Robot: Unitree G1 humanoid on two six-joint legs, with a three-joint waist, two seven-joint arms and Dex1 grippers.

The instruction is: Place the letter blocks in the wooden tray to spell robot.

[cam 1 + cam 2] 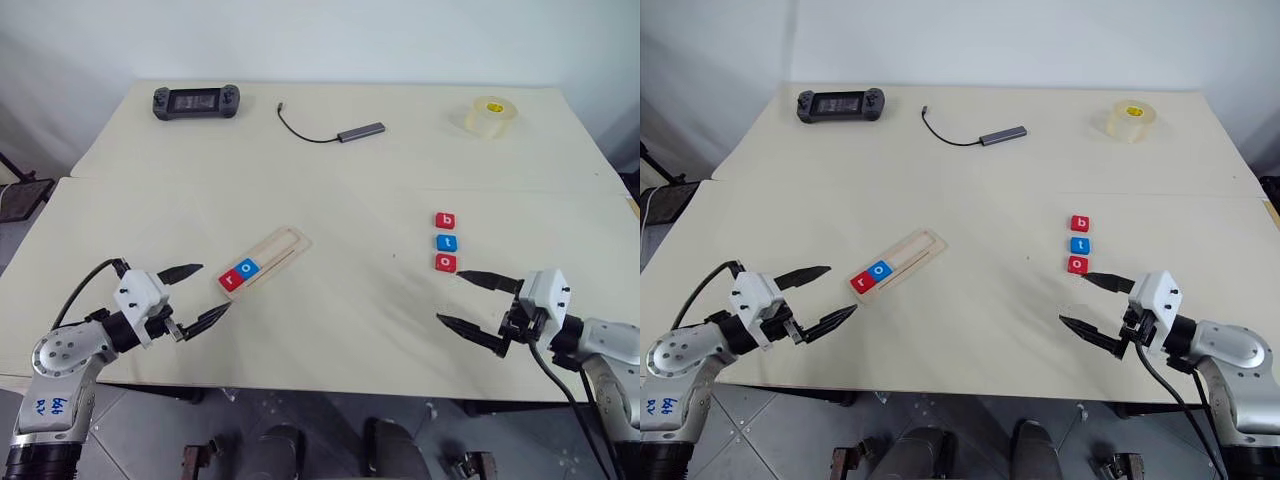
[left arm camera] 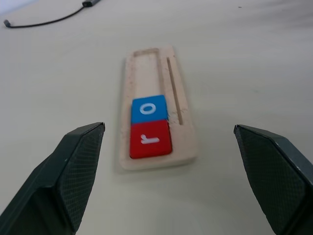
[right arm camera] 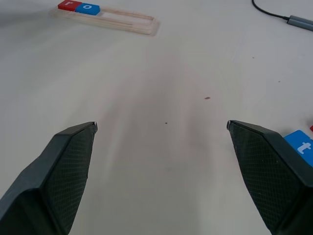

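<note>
DONE: red r (image 1: 232, 281) and blue o (image 1: 248, 268) seated at near end of wooden tray (image 1: 283, 246) | LEFT: red b (image 1: 445, 221), blue t (image 1: 446, 242), red o (image 1: 445, 263) loose on bench (image 1: 330, 190), well right of tray | CLAWS: left claw (image 1: 203, 292) wide, empty, just beside tray; right claw (image 1: 455, 300) wide, empty, near loose o

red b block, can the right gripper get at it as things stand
Probably yes. The red b block lies loose on the table, farthest in a column with the blue t block and red o block. The right gripper is open beside them, nothing above the block.
</note>
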